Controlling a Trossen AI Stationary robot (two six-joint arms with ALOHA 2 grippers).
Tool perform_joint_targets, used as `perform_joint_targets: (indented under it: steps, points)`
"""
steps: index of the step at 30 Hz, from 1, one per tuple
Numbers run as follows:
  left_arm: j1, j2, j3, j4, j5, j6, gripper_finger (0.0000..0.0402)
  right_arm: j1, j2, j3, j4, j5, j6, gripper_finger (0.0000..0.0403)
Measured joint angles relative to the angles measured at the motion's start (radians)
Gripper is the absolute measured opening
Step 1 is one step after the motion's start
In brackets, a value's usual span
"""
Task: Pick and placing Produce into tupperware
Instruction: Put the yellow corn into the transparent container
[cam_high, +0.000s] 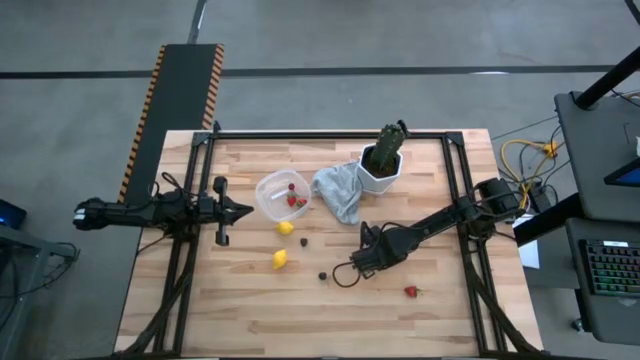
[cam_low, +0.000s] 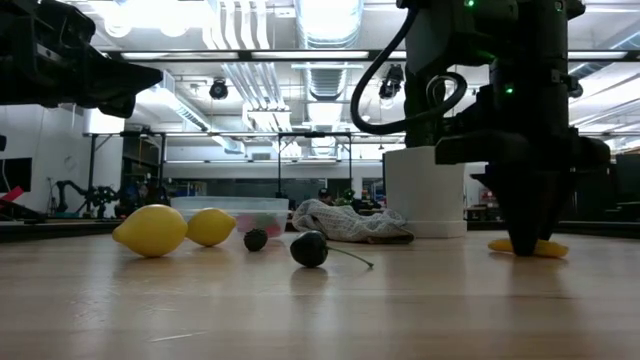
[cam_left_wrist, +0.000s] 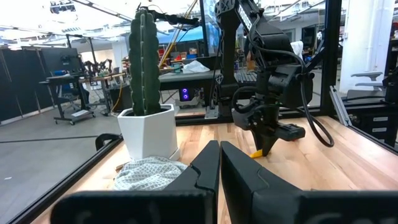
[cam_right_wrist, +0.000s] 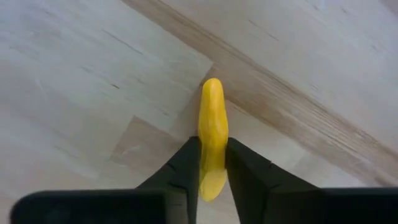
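The thin yellow-orange piece (cam_right_wrist: 212, 106) lies on the wooden table right of centre, and my right gripper (cam_right_wrist: 212, 146) stands over it pointing down, shut on it; in the high view my right gripper (cam_high: 357, 262) hides the piece. The clear tupperware (cam_high: 283, 195) sits left of centre with red strawberry pieces (cam_high: 296, 200) inside. Two lemons (cam_high: 286, 228) (cam_high: 280, 260), two dark pieces (cam_high: 304, 241) (cam_high: 323, 275) and one strawberry (cam_high: 410, 291) rest on the table. My left gripper (cam_high: 240, 210) hovers shut just left of the tupperware. My right gripper pinches the thin yellow piece between its two fingers (cam_right_wrist: 186, 165), which come from above and lie across it near one end (cam_right_wrist: 212, 158). The longer part sticks out beyond the fingertips. In the low view the piece (cam_low: 545, 247) lies flat on the table under the gripper.
A grey cloth (cam_high: 338, 190) lies bunched between the tupperware and the white hexagonal pot (cam_high: 380, 175) holding a green cactus (cam_high: 390, 145), near the far edge. Black rails (cam_high: 455, 190) run along the table's sides. Bare wood fills the nearest quarter of the table.
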Motion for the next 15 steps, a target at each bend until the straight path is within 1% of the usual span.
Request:
perform_joint_targets:
  steps: [7, 15]
  points:
    - [0.0, 0.0, 0.0, 0.0, 0.0, 0.0, 0.0, 0.0, 0.0, -0.002, -0.009, -0.002, -0.036, 0.0019]
    - [0.0, 0.0, 0.0, 0.0, 0.0, 0.0, 0.0, 0.0, 0.002, 0.021, -0.021, 0.003, -0.093, 0.001]
